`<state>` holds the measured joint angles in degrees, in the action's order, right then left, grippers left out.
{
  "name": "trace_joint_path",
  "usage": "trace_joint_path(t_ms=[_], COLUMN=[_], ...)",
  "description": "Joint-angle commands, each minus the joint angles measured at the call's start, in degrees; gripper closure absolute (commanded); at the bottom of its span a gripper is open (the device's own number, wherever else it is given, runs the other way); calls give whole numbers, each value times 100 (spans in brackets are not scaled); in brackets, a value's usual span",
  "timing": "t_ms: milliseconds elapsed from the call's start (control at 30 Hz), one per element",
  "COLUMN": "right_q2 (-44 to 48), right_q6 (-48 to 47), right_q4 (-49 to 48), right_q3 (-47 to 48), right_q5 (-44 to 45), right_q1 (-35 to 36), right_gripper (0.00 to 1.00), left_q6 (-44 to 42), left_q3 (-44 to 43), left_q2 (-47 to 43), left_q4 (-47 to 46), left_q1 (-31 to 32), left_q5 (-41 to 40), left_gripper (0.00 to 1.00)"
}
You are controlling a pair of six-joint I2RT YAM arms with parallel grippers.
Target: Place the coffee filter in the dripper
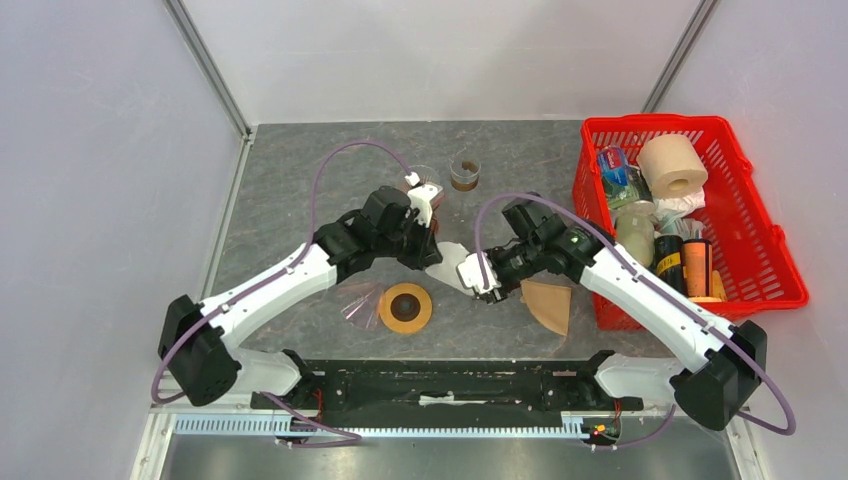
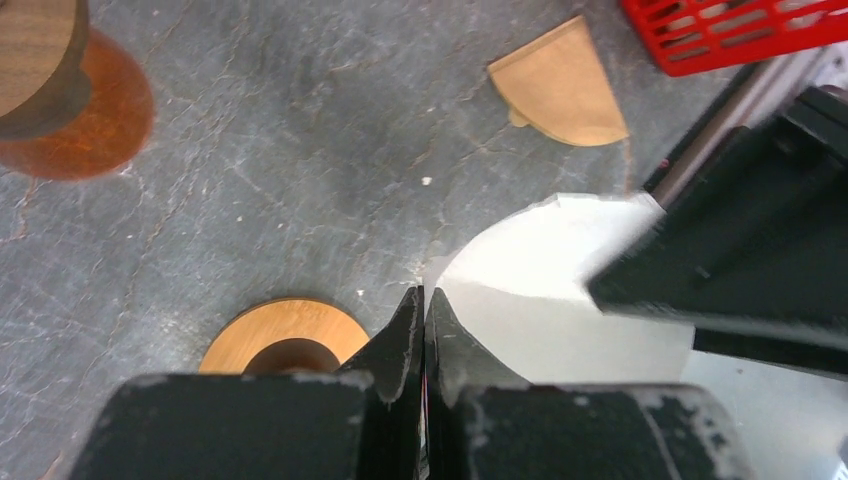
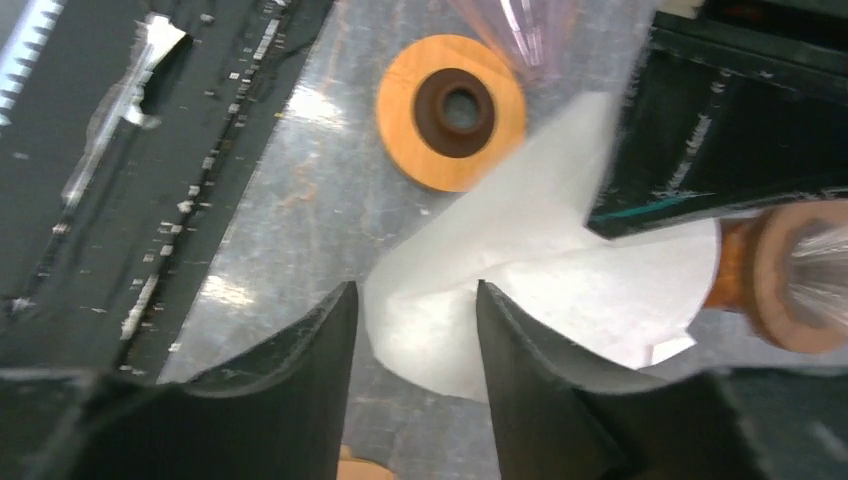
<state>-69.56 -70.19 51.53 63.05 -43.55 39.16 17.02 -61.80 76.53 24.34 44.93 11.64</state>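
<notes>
Above the middle of the worktop [image 1: 300, 180], the white coffee filter [image 1: 452, 262] hangs pinched at its edge by the closed left gripper [image 2: 422, 303]. The right gripper [image 3: 412, 335] straddles its rim, jaws apart. The paper looks thin and limp and probably creases easily, so a light hold on the rim seems best.

Filter [image 1: 452, 262] left of basket [image 1: 790, 270]

Blurred dripper [image 3: 790, 290] at right edge
</notes>
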Motion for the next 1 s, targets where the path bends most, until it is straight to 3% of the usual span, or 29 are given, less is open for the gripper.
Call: trace_joint_path(t_ms=[0,33,67,167,267,367,433,667,800,967], right_q2=[191,239,299,633,1046,1313,1363,1145,1025,1026], right_q6=[774,933,999,1464,2971,4980,5735,6699,7392,7434], right_q4=[-865,-1020,-1103,-1827,-3373,-5052,-5564,-5713,-5616,-5303], right_q3=[484,534,566,427,105,-207,-250,-249,-254,-361], right_q5=[220,184,112,-168,13,1185,2122,5210,7089,7709], right_q1=[21,17,9,16,20,17,14,13,12,8], right_gripper=[31,9,3,3,3,3,3,3,3,3], left_q6=[-237,-226,-237,-238,-161,-103,-85,-33,23,223], left_q3=[52,71,72,20,-203,-492,-630,-1141,-1505,-2132], left_q2=[-588,-670,-718,-789,-657,-460,-373,-255,-125,178], left_q4=[-329,-334,-333,-291,-70,116,121,10,188,487], left_q1=[-10,-10,-8,-10,-5,-10,-10,-10,-26,-203], left_q5=[576,502,425,183,-292,-825,-1133,-1736,-2558,-3200], left_gripper=[98,98,98,98,98,98,98,98,98,98])
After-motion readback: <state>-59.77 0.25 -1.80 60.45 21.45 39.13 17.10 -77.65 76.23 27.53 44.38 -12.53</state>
